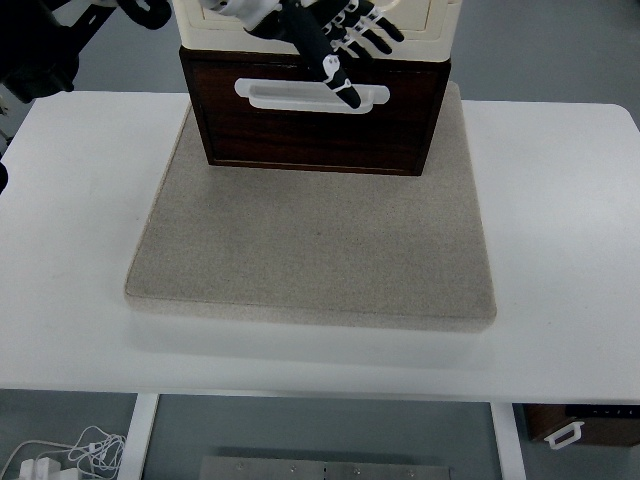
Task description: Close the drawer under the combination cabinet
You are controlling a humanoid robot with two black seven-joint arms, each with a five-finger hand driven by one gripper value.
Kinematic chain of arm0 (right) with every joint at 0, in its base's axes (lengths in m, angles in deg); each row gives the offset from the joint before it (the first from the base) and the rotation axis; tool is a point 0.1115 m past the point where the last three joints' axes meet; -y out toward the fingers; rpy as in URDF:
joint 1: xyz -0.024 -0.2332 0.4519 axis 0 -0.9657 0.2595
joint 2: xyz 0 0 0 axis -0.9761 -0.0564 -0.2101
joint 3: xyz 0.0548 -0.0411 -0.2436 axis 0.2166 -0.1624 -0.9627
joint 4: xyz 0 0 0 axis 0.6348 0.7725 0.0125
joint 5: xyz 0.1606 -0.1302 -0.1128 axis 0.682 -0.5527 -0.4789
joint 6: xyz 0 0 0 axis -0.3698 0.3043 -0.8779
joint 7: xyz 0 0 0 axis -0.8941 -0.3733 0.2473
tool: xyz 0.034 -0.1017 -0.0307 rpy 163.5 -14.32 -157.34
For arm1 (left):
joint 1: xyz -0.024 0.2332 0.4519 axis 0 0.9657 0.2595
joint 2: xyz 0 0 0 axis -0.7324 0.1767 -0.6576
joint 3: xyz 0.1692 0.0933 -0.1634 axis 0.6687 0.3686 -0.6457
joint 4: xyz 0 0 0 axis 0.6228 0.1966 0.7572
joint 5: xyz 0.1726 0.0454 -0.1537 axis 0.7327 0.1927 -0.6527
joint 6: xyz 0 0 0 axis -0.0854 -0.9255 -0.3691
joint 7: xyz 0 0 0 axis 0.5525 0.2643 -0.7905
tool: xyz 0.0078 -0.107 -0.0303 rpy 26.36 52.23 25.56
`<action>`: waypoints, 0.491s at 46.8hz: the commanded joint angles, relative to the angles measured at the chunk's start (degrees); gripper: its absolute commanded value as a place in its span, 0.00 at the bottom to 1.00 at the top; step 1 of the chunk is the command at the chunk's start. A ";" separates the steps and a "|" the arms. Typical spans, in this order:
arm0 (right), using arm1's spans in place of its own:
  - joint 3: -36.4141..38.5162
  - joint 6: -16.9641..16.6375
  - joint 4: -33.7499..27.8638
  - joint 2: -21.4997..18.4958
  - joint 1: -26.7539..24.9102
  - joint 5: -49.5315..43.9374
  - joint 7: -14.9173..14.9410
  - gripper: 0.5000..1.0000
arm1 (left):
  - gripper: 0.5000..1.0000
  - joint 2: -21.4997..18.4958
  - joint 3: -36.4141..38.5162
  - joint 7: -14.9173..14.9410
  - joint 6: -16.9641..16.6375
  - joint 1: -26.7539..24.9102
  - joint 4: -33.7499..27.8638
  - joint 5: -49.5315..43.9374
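Dark brown drawer [320, 125], white handle [300, 96]; beige mat [310, 250]; white table [560, 230].

No text, label, brand, number or sign can be read anywhere, neither on the cabinet [330, 25], its drawer [315, 115] nor the counter [560, 250].

One cabinet [330, 25], two drawers [315, 125], one mat [315, 245], one hand [335, 35].
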 commanded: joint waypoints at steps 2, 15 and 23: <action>0.00 0.00 -0.03 0.00 0.00 -0.01 -0.01 0.90 | 1.00 1.67 -8.42 0.00 0.00 -0.65 0.66 -2.50; 0.00 0.00 0.05 0.00 0.00 -0.01 -0.01 0.90 | 1.00 4.04 -29.78 0.00 0.00 -2.23 5.05 -4.00; 0.00 0.00 -0.04 0.00 0.00 -0.01 -0.01 0.90 | 1.00 4.05 -39.11 0.00 0.00 -4.77 6.90 -3.91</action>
